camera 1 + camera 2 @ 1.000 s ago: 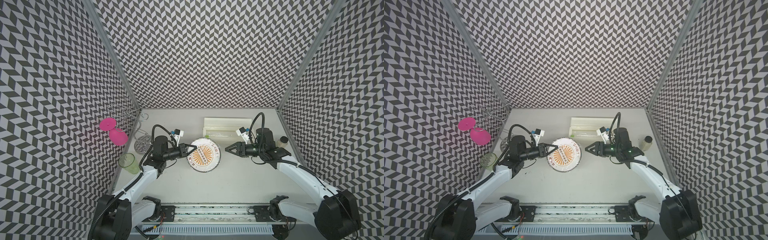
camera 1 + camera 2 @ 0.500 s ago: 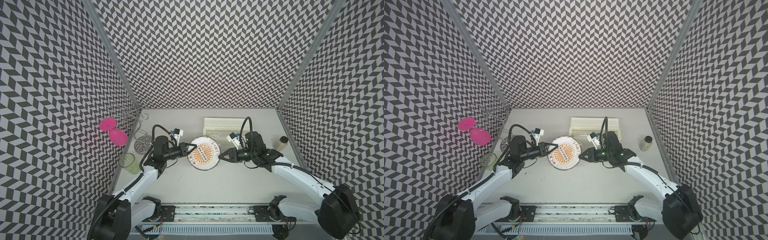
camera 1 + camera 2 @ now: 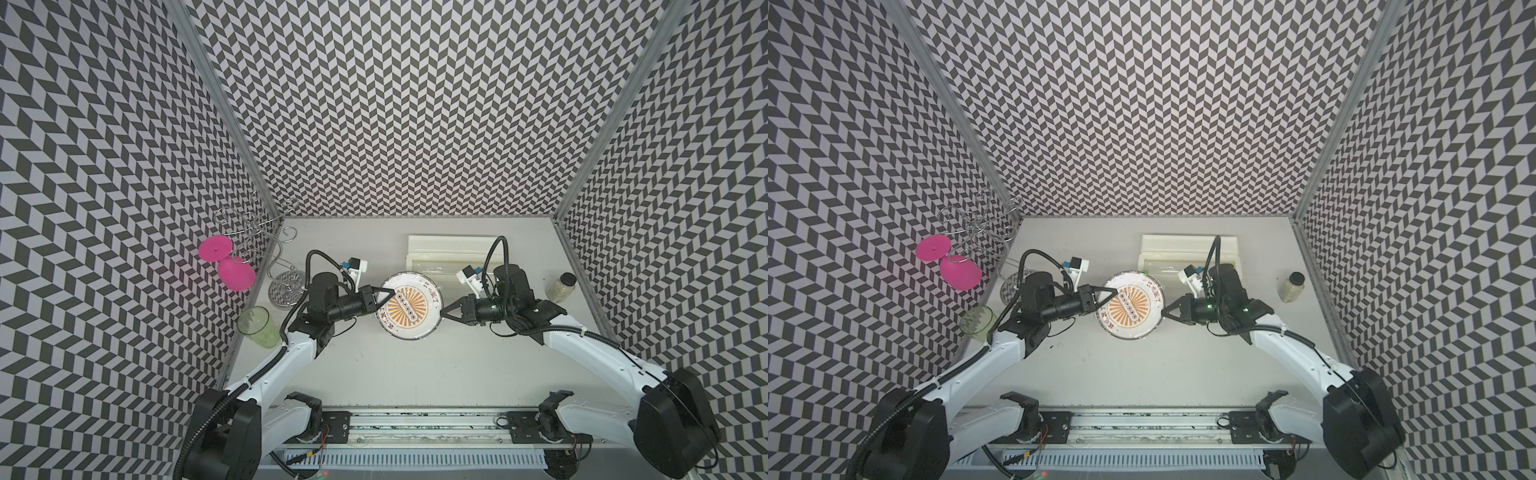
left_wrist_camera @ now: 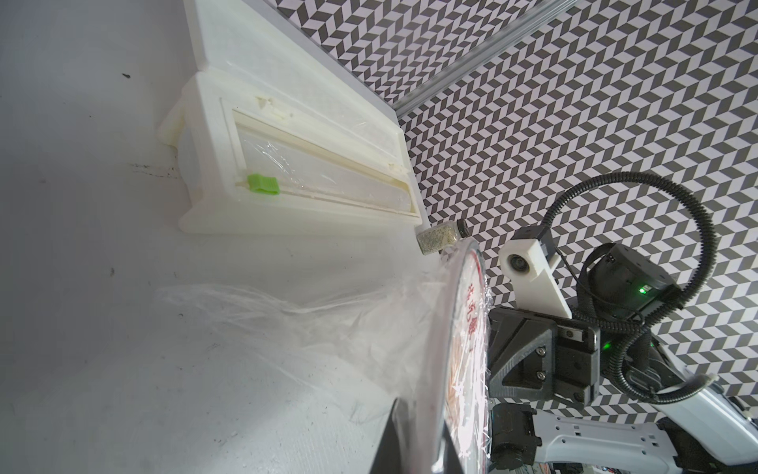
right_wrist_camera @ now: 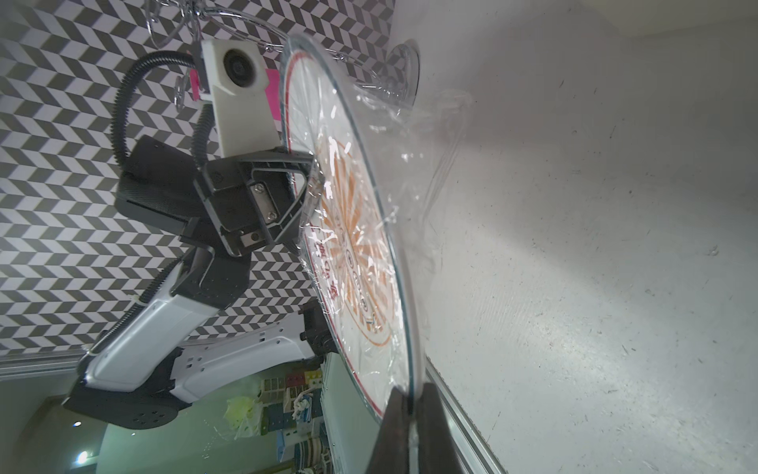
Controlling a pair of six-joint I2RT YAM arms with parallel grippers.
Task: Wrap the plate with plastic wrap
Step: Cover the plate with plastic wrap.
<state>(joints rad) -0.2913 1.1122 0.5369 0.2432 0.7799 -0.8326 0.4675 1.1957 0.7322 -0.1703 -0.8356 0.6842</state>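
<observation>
Plate position: the plate (image 3: 409,330) (image 3: 1128,330) is mid-table, just near of the dispenser box (image 3: 449,253) (image 3: 1187,249), patterned face up in both top views.
Plate attitude: in both wrist views it shows nearly edge-on (image 4: 463,312) (image 5: 352,230) and appears raised off the table (image 3: 415,374), with a gap under it.
Left gripper: the left gripper (image 3: 384,296) (image 3: 1109,296) is clamped on the plate's left rim, one finger over the face and one under it; the right wrist view shows the upper finger lying on the film-covered face (image 5: 305,180).
Right gripper: the right gripper (image 3: 445,311) (image 3: 1165,312) is pinched closed on the right rim, directly opposite; its own view shows the rim running in between the two fingers (image 5: 412,431).
Plate relative to grippers: it spans the gap between the two, held at opposite edges.
Plastic wrap: the plastic wrap (image 5: 410,143) lies crinkled and glossy over the face, and loose film trails off the far edge towards the table (image 4: 307,328).
Dispenser detail: the green tab (image 4: 262,184) sits at the left end of the slot.
Surroundings: a jar (image 3: 561,286) stands far right, well apart; a wire stand (image 3: 266,232) with pink glasses (image 3: 226,262) and a green cup (image 3: 257,328) are at the left wall.
</observation>
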